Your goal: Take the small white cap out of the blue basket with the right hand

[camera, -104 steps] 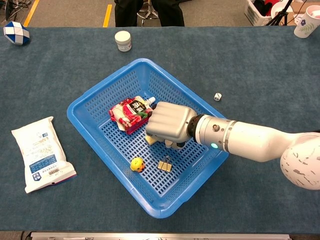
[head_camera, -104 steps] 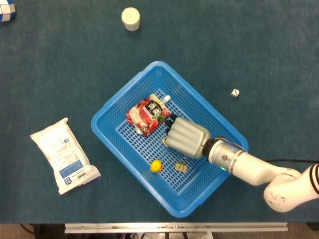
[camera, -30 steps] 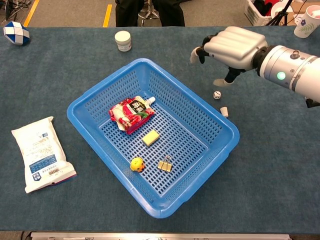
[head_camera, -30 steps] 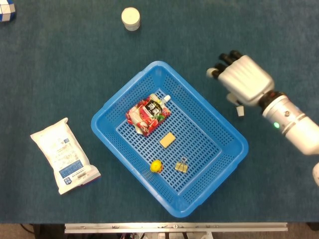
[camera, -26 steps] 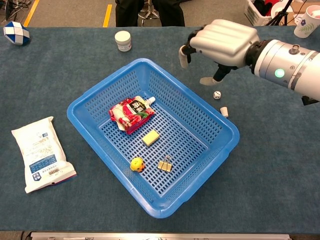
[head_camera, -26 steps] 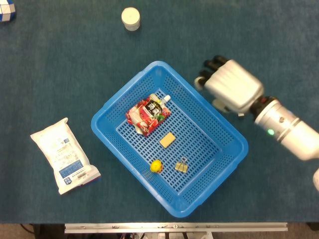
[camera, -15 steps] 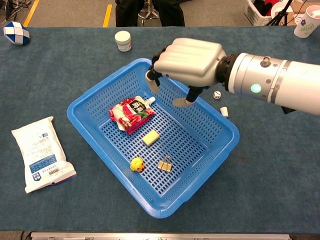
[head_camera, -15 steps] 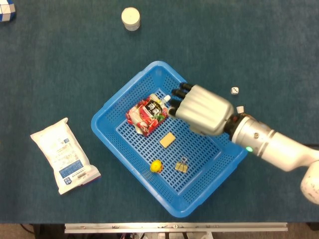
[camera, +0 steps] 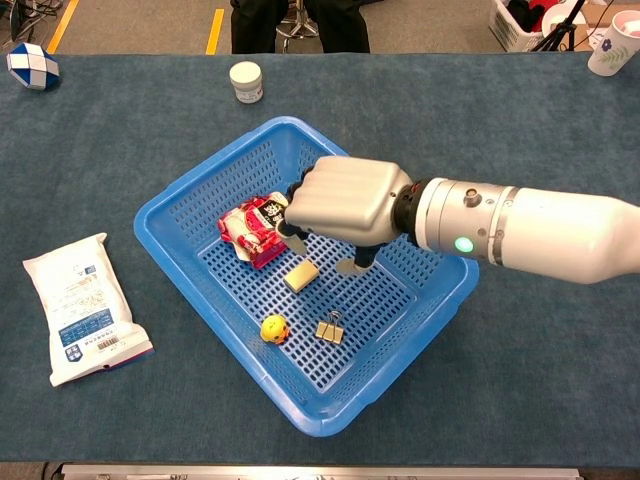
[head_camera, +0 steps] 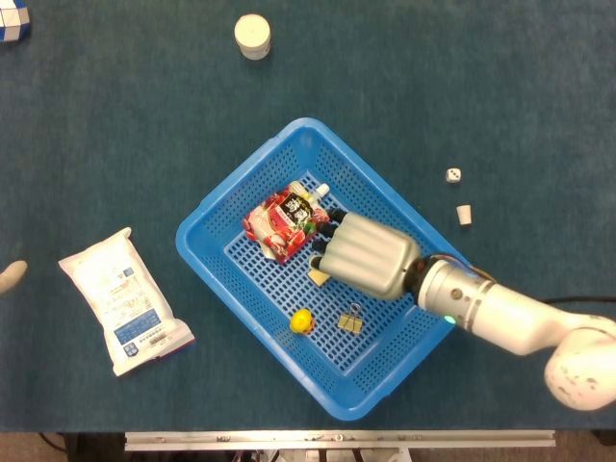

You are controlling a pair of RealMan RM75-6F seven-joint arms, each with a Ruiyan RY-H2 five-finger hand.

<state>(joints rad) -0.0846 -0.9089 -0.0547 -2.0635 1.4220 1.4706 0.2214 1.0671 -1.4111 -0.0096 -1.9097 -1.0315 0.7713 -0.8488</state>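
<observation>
The small white cap [head_camera: 464, 214] lies on the blue cloth outside the blue basket [head_camera: 348, 412], to its right and just below a white die [head_camera: 452, 175]. The chest view hides both behind my right forearm. My right hand [head_camera: 364, 254] [camera: 340, 205] is down inside the basket [camera: 318, 425], over a yellow block [camera: 301, 275], fingers apart and holding nothing. Its fingertips [camera: 285, 230] reach the red pouch [camera: 255, 228]. A pale tip at the left edge [head_camera: 10, 276] looks like part of my left hand; its pose is hidden.
The basket also holds a yellow ball [head_camera: 301, 320] and a binder clip [head_camera: 350, 320]. A white packet [head_camera: 123, 300] lies left of the basket. A white jar [head_camera: 252, 36] and a blue-white puzzle cube [camera: 30, 65] sit at the far edge.
My right hand carried the cap out and left it by the die, then swung back left into the basket and lowered over the yellow block. The pale tip appeared at the left edge.
</observation>
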